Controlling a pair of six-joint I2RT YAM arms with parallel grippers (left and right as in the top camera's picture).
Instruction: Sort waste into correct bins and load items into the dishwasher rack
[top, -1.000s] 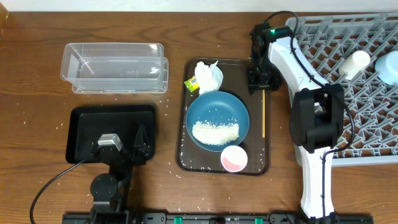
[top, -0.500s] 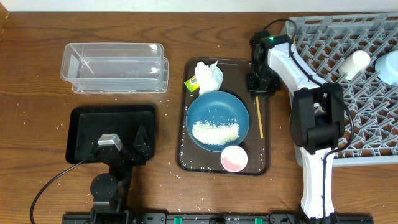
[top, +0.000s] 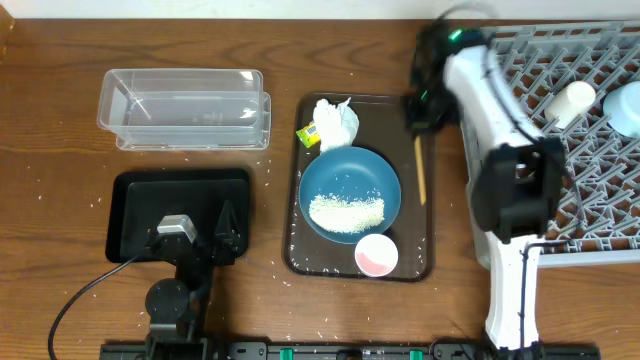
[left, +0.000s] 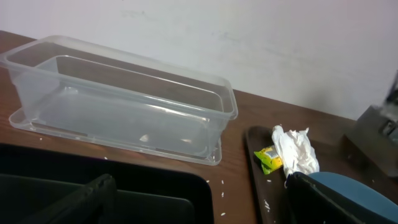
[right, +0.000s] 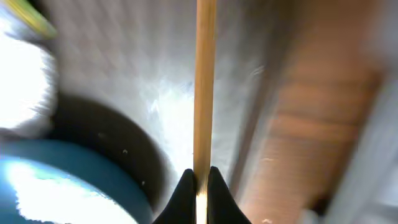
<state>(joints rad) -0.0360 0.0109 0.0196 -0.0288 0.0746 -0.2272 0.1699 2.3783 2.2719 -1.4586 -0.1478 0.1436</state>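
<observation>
Right hand (top: 423, 118) clenched on far end of chopsticks (top: 419, 175); long axis runs far-to-near along right side of brown tray (top: 425, 264), near tip contact unclear. Dishwasher rack (top: 590, 215) just right of hand, right arm nearer. Left hand (top: 200, 235) released, well apart over black tray (top: 135, 195)

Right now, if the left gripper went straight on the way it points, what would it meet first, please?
Probably the clear tub: its near wall stands straight ahead of the open left gripper, past the rim of the black tray. Depth is unclear, so the tray could come first.
</observation>
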